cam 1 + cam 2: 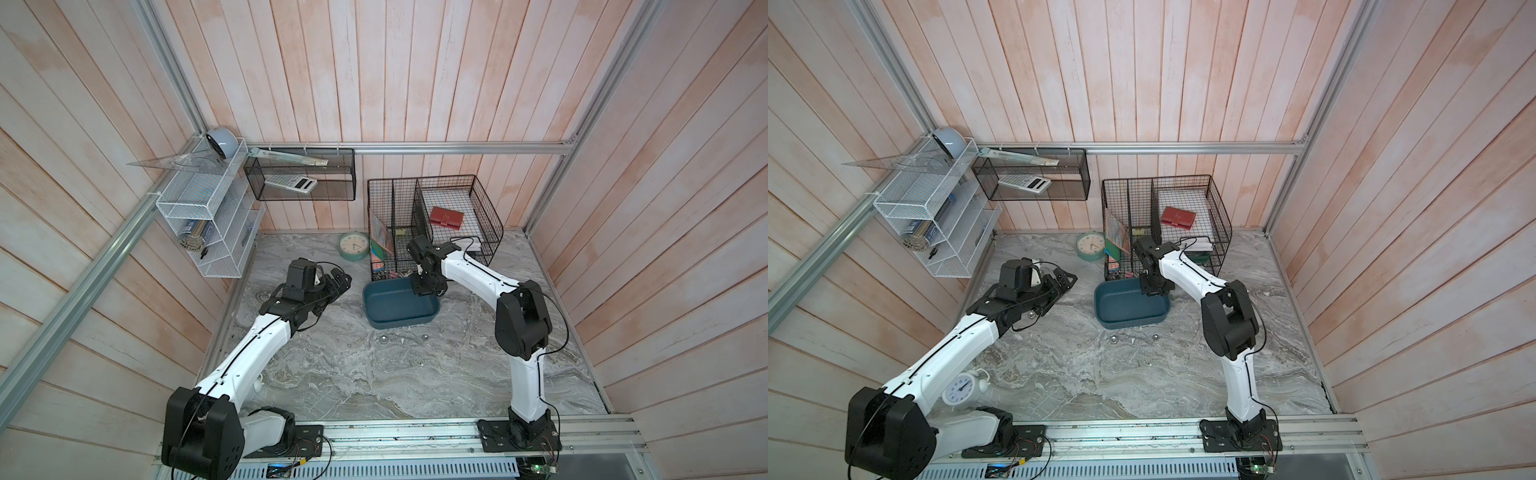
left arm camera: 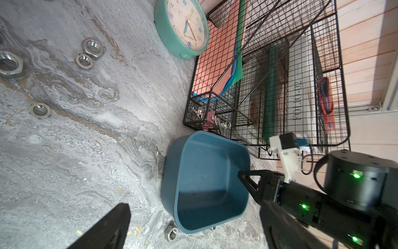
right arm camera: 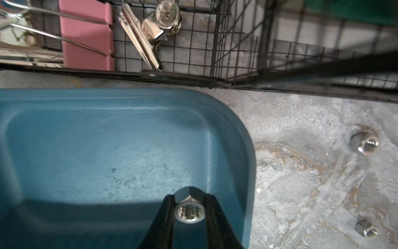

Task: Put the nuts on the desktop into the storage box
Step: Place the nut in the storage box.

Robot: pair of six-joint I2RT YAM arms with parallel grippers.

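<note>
working over the wide grey marbled desktop (image 1: 374, 374), with the black wire organiser (image 1: 457, 199) standing at the back and the blue storage box (image 1: 395, 307) lying just in front of it, open side up and low-walled, so easy to drop things into from above. hovering the right gripper (image 1: 422, 290) over the right end of the box, inside the line of its rim, probably for a drop onto the box floor rather than onto the edge. pinching one nut (image 3: 189, 202) between the two black fingers (image 3: 164, 217), squeezing its flat sides with the threaded hole facing the wrist camera, likely for a steadier hold than on the corners. holding that nut above the floor of the box, not yet letting go. holding the left gripper (image 1: 337, 284) high over the desktop near the left side of the box, jaws spread wide and carrying nothing, seemingly placed there for the loose nuts (image 2: 93, 47) lying clustered on that side. seeing nothing inside the box, so judging the job as barely started. counting more nuts scattered on the desktop: two nuts (image 1: 384, 340) in front of the box and near it, and two nuts (image 3: 365, 142) just off its right end.
</note>
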